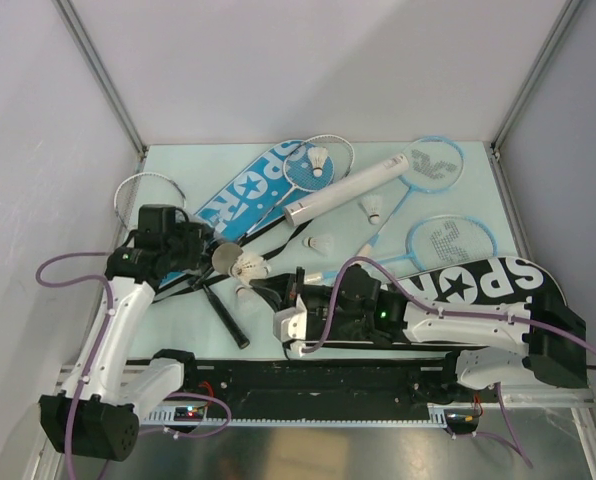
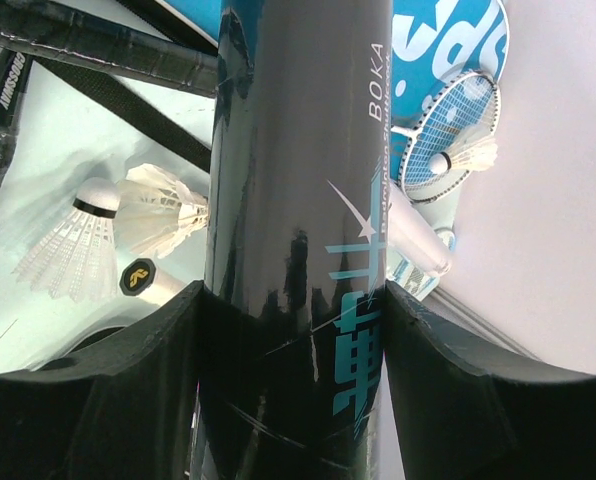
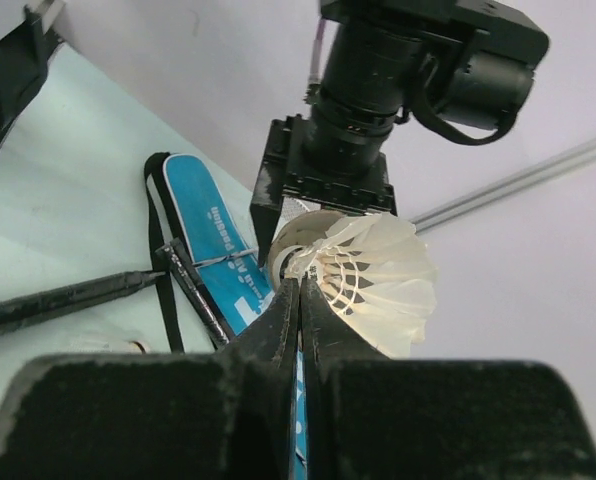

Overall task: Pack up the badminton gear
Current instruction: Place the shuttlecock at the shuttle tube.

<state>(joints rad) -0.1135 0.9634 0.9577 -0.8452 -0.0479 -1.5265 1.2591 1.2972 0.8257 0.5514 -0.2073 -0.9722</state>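
My left gripper (image 1: 192, 246) is shut on the black tube (image 2: 298, 190), gripping its barrel; the tube's open mouth (image 1: 225, 260) points toward the right arm. My right gripper (image 3: 300, 286) is shut on the feathers of a white shuttlecock (image 3: 378, 280), held right at the tube's mouth (image 3: 303, 232); it also shows in the top view (image 1: 250, 266). The white tube (image 1: 343, 190) lies to the right of the blue SPORT cover (image 1: 246, 197). The black SPORT cover (image 1: 478, 280) lies under my right arm. Light-blue rackets (image 1: 433, 163) lie at the back right.
Loose shuttlecocks lie on the table (image 1: 321, 244), (image 1: 375, 210), and one on a racket head (image 1: 321, 160). Two more lie below the tube (image 2: 78, 245). A white racket hoop (image 1: 150, 180) is at the far left. A black handle (image 1: 224, 312) lies near the front edge.
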